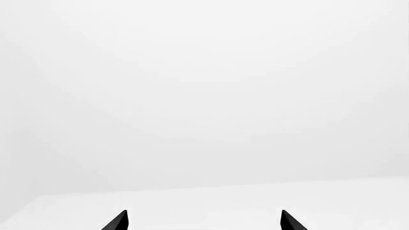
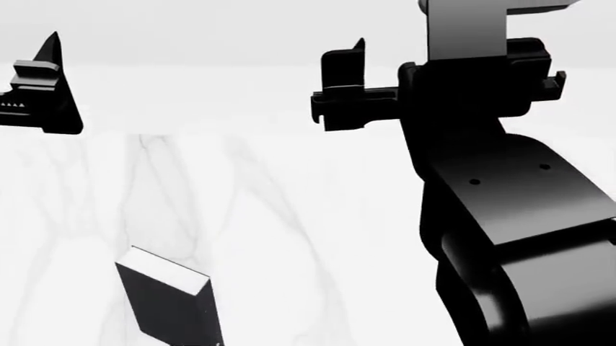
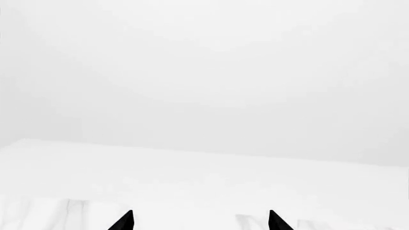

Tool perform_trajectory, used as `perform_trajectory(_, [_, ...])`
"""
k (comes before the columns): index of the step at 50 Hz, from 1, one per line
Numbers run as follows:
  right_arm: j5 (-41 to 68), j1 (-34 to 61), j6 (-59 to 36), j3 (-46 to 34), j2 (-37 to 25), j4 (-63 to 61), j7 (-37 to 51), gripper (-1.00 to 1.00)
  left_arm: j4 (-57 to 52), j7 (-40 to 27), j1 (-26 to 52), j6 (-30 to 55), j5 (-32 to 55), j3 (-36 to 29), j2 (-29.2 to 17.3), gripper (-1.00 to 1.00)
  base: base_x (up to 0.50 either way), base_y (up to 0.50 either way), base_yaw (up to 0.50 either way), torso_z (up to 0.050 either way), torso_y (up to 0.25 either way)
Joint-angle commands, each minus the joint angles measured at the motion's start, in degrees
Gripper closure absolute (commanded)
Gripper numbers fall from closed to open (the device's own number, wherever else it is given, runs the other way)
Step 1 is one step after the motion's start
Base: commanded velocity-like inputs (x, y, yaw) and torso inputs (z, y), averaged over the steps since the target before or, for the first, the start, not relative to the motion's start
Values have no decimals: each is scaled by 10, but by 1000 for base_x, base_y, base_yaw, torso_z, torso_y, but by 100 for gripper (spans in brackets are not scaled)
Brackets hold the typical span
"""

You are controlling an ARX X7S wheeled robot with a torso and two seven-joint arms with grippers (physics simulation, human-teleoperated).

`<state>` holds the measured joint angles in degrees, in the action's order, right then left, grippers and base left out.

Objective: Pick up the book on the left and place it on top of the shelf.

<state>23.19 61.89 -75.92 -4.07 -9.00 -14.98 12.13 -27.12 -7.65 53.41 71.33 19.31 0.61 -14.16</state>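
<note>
1. The book (image 2: 172, 303) sits low and left of centre in the head view, black with a white page edge showing, resting on the pale marbled surface (image 2: 288, 216). No shelf shows in any view.
2. Nothing is held, so I judge the step in hand is the reach. I should bring my left gripper (image 2: 39, 86) down toward the book and line its jaws across the covers before closing.
3. My left gripper hangs at the upper left edge of the head view, well apart from the book. In the left wrist view its two tips stand apart with nothing between them.
4. My right gripper (image 3: 199, 221) is raised at the upper right of the head view, forearm filling the lower right; its tips are also spread, empty.
</note>
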Motion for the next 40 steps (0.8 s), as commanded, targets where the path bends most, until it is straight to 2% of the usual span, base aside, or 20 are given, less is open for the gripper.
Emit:
perform_trajectory(1, [10, 2, 6, 3, -2, -4, -3, -100, -3, -2, -1, 1, 4, 2, -2, -100, 160, 0, 0, 0, 0])
perform_trajectory(4, [5, -1, 7, -2, -3, -1, 3, -100, -3, -3, -2, 0, 4, 2, -2, -100, 500, 0, 0, 0, 0])
perform_trajectory(8, [11, 4, -21, -8, -2, 3, 5, -100, -1, -3, -1, -1, 6, 2, -3, -100, 0, 0, 0, 0, 0])
perform_trajectory(13, [18, 28, -55, -62, -20, 32, -15, -100, -1, -4, -2, -1, 7, 3, -3, -100, 0, 0, 0, 0, 0])
perform_trajectory(20, [74, 71, -23, -132, -52, 101, -153, -100, -1, -4, -3, -2, 8, 3, -5, -100, 0, 0, 0, 0, 0])
perform_trajectory(21, [95, 80, -28, -152, -61, 113, -195, -100, 0, -4, -3, -3, 9, 4, -5, -100, 0, 0, 0, 0, 0])
perform_trajectory(24, [91, 100, -13, -218, -77, 150, -245, -100, 1, -4, -2, -4, 9, 3, -5, -100, 0, 0, 0, 0, 0])
perform_trajectory(32, [109, 114, 1, -276, -89, 178, -322, -100, 5, -5, -1, -5, 10, 1, -6, -100, 0, 0, 0, 0, 0])
perform_trajectory(40, [112, 112, 10, -329, -101, 155, -354, -100, 6, -6, 0, -5, 11, 2, -7, -100, 0, 0, 0, 0, 0])
